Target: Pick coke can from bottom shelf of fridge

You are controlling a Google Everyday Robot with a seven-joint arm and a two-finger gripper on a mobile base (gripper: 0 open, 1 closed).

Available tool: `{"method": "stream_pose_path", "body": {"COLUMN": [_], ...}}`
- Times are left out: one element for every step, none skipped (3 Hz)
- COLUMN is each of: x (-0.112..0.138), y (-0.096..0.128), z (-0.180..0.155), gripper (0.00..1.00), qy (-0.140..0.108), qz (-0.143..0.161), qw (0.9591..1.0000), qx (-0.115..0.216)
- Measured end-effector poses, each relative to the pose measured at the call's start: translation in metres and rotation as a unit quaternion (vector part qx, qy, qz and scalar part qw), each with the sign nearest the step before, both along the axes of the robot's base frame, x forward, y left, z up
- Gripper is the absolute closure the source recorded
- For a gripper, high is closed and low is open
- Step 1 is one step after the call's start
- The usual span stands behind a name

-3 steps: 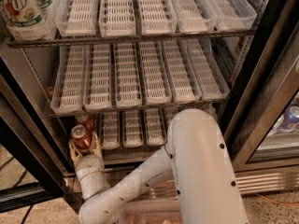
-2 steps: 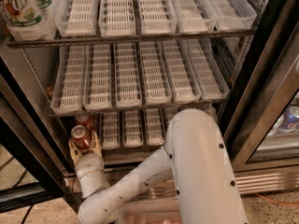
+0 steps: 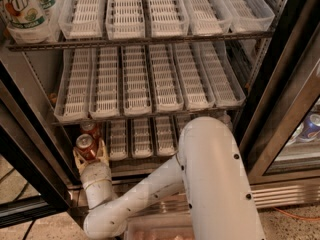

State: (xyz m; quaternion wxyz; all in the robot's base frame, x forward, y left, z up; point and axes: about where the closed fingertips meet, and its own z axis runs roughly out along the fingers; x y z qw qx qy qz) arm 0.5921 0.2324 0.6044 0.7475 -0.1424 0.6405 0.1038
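The fridge [image 3: 280,99] stands open, with tiers of white slotted trays. On the dim bottom shelf [image 3: 142,136], at its left end, a red coke can [image 3: 86,145] with a silver top stands between my gripper's tan fingers [image 3: 102,155]. My gripper [image 3: 89,156] reaches in from below at the shelf's front left and is part open around this can. A second red can [image 3: 90,128] stands just behind it, further in on the same lane.
Green-labelled soda bottles [image 3: 22,6] stand on the top tier at the left. My white arm [image 3: 215,179] fills the lower middle. The dark door frame [image 3: 30,149] runs close by on the gripper's left. Another can [image 3: 312,125] shows behind glass at the right.
My gripper with the coke can has barely moved. The can behind it and the trays have not moved.
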Motion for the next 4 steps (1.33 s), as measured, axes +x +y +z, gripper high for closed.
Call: {"method": "stream_pose_path", "body": {"x": [0.0039,0.0071,0.0091,0.0091], "y": [-0.0014,-0.0026,-0.0026,-0.0026], "z": [-0.0039,-0.0077,-0.0091,-0.0091], "gripper": [0.44,0.6,0.82,1.0], "qy": [0.005,0.012,0.023,0.023], "qz": [-0.004,-0.006,-0.001,-0.001], "qw": [1.0,0.9999,0.9997,0.9997], "qx": [0.0,0.002,0.008,0.008]}}
